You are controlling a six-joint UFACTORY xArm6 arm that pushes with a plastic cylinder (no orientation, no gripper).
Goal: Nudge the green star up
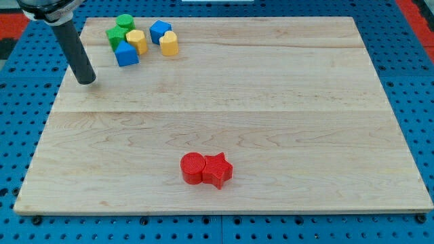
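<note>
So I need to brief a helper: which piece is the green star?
Look at the wooden board, top-left corner, where six blocks cluster. The green star sits at the cluster's left edge, just right of my tip. The other green block, above it, is round.

My tip (86, 80) below-left of green star (115, 36)

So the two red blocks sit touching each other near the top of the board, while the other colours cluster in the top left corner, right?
Not quite. The red cylinder and red star do touch, but the camera view shows them near the board's bottom, not the top. The green, blue and yellow blocks do cluster at top left, with my tip just left of them.
</note>
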